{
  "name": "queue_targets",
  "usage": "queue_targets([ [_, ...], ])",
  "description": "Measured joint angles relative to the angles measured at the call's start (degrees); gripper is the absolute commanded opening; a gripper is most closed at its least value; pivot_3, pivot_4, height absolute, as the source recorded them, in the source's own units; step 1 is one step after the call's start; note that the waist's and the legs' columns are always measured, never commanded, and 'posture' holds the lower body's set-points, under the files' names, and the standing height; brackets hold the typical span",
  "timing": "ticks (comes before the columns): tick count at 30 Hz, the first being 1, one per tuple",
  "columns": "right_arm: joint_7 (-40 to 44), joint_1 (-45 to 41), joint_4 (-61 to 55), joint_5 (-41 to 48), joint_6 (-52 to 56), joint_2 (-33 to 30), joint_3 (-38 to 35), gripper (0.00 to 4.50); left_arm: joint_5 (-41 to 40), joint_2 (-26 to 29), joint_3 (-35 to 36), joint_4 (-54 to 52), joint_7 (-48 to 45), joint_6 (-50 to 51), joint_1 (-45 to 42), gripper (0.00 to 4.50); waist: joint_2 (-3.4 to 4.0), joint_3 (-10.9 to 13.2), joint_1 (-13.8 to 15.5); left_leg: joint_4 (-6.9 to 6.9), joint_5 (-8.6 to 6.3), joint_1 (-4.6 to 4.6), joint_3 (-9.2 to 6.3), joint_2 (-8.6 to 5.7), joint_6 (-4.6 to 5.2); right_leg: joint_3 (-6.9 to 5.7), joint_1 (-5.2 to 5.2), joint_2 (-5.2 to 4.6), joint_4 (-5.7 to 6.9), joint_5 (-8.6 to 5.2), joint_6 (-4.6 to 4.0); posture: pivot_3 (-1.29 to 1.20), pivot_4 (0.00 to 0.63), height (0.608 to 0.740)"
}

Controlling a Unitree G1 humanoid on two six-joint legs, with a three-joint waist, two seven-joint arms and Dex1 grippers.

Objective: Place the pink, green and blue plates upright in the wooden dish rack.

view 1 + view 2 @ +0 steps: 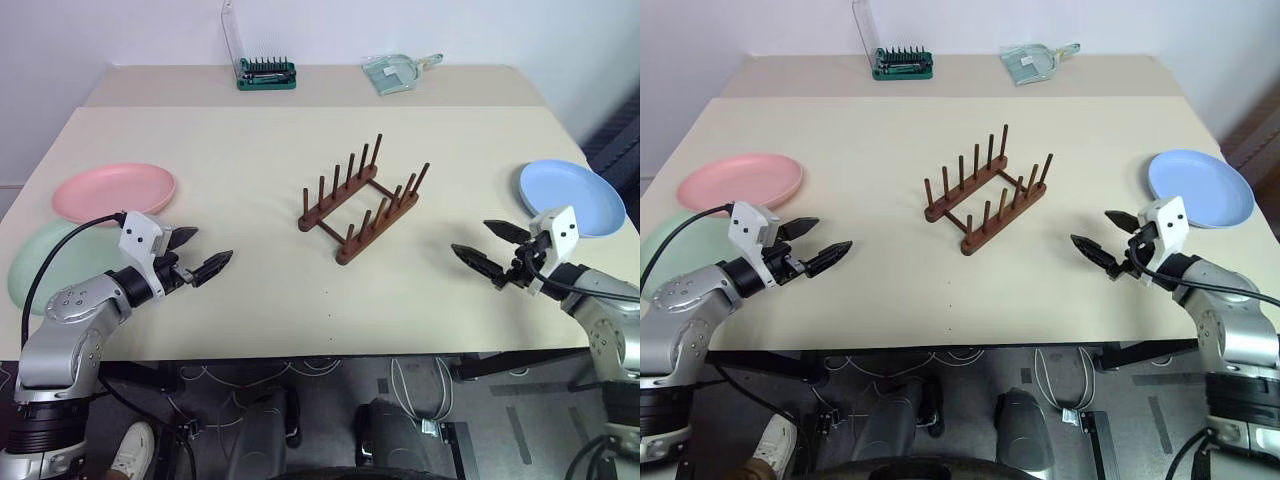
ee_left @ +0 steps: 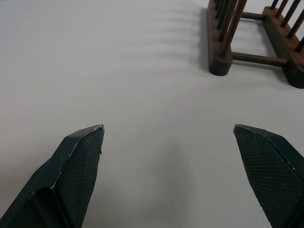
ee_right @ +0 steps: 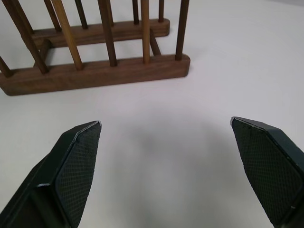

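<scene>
Plates lie flat: pink (image 1: 114, 190) and green (image 1: 40, 262) beside the spread left hand (image 1: 200, 253), blue (image 1: 570, 196) beside the spread right hand (image 1: 488, 246).

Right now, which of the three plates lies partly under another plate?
The green plate. The pink plate overlaps its far edge on the robot's left side, while the blue plate lies alone on the right.

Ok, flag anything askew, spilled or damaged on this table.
Nothing stands out. The wooden dish rack stands upright, turned diagonally, and looks intact. The pink plate, green plate and blue plate lie flat, unbroken.
</scene>
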Motion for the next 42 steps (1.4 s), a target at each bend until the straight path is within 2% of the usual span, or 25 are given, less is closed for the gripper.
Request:
queue_targets([
  [11, -0.3, -3.0, -0.7, -0.1, 0.1, -0.2, 0.1, 4.46, 0.2, -0.8, -1.0, 1.3, 0.5, -0.6, -1.2, 4.50, 0.00, 0.0, 0.1, 0.00, 0.00, -0.01, 0.00, 0.00, 0.00, 0.00, -0.01, 0.00, -0.01, 0.00, 0.00, 0.00, 0.150, 0.736],
  [19, 0.2, -2.0, -1.0, -0.1, 1.1, -0.9, 0.1, 4.46, 0.1, -1.0, -1.5, 1.2, 0.4, -0.6, -0.2, 4.50, 0.00, 0.0, 0.1, 0.00, -0.01, -0.01, 0.00, -0.01, 0.01, 0.00, 0.00, -0.01, -0.02, 0.00, 0.00, 0.00, 0.150, 0.736],
  [28, -1.1, -2.7, -1.5, -0.1, 1.0, 0.1, 0.9, 4.46, -1.4, 0.0, -2.2, 0.2, -2.9, 1.3, -0.6, 4.50, 0.00, 0.0, 0.0, -0.01, 0.00, -0.01, 0.00, 0.00, 0.00, 0.00, -0.02, -0.01, -0.01, 0.00, 0.00, 0.00, 0.150, 0.736],
  [33, -1.2, -3.0, -1.9, -0.1, 1.1, 1.3, 2.2, 4.46, -0.1, -0.6, -7.8, -2.5, -3.6, 1.8, -0.9, 4.50, 0.00, 0.0, 0.2, -0.01, -0.01, -0.02, 0.00, -0.02, 0.01, 0.00, 0.00, -0.02, -0.03, 0.00, 0.00, 0.00, 0.150, 0.736],
  [42, -3.0, 0.3, -11.6, 1.3, 3.9, 1.7, 3.1, 4.46, 4.9, -5.7, -18.9, -3.6, -1.5, 2.2, -4.9, 4.50, 0.00, 0.0, 0.2, -0.02, -0.01, -0.02, 0.00, -0.02, 0.01, 0.00, 0.02, -0.02, -0.05, 0.00, 0.00, 0.00, 0.150, 0.736],
])
